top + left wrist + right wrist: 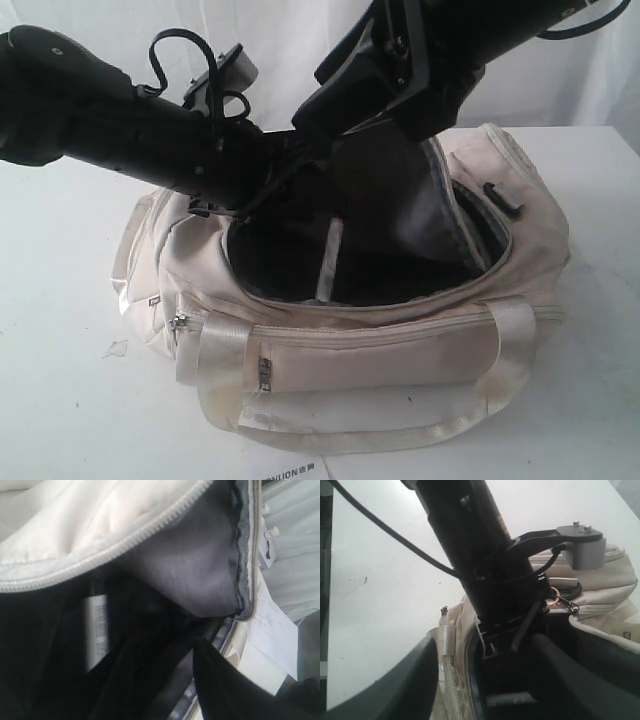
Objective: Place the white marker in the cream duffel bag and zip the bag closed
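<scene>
The bag is lying on the white surface with its top gaping open and the dark lining showing. The left arm is reaching into the opening, so the left jaws are sitting inside the bag, black against black lining; I cannot tell whether they are apart or together. Just ahead of them the marker is standing nearly upright in the dark interior. In the left wrist view the marker is showing faint print on its white barrel, with both ends lost in shadow. Whether the left jaws are touching it is not clear. The right arm is coming down at the bag's far rim, and the right jaws are standing wide apart, clamped on nothing that shows. One finger is hanging outside the bag over the surface and the other is hanging over the dark opening, with the rim and the left arm lying between them. The near strap is lying slack along the front, well away from both sets of jaws.
</scene>
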You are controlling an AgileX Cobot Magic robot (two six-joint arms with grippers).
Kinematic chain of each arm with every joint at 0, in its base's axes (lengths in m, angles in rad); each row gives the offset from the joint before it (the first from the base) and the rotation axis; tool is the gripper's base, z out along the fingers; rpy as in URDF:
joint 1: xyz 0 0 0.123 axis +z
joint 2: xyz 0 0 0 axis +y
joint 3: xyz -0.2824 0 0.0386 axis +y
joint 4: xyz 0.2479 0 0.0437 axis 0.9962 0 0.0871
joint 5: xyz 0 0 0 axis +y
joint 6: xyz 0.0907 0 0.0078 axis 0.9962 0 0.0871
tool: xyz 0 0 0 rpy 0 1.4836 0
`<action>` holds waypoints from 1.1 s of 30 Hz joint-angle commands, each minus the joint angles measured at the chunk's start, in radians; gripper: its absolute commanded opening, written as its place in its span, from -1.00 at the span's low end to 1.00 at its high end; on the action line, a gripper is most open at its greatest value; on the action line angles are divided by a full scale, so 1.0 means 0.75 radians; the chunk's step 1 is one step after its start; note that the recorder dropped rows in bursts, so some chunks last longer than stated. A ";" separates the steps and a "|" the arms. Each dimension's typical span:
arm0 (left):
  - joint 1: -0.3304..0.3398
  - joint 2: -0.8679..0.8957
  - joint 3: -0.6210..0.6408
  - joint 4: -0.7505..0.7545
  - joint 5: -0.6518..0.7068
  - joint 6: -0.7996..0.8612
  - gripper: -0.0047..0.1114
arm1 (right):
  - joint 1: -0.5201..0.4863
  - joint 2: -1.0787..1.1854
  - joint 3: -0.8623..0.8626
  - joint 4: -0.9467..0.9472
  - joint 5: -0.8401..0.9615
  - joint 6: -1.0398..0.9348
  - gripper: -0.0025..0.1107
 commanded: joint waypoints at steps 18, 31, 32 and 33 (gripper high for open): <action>-0.004 -0.336 -0.013 0.301 0.242 -0.017 -0.06 | 0.002 -0.040 0.004 0.009 -0.075 -0.005 -0.04; -0.004 -0.501 -0.010 0.787 0.346 -0.329 -0.06 | -0.001 -0.187 0.004 -0.434 -0.180 0.216 -0.04; -0.004 -0.518 -0.010 0.845 0.355 -0.376 -0.06 | -0.001 -0.205 0.004 -0.522 -0.180 0.273 -0.04; -0.004 -0.533 -0.010 0.904 0.367 -0.404 -0.06 | -0.001 -0.216 0.004 -0.633 -0.171 0.335 -0.04</action>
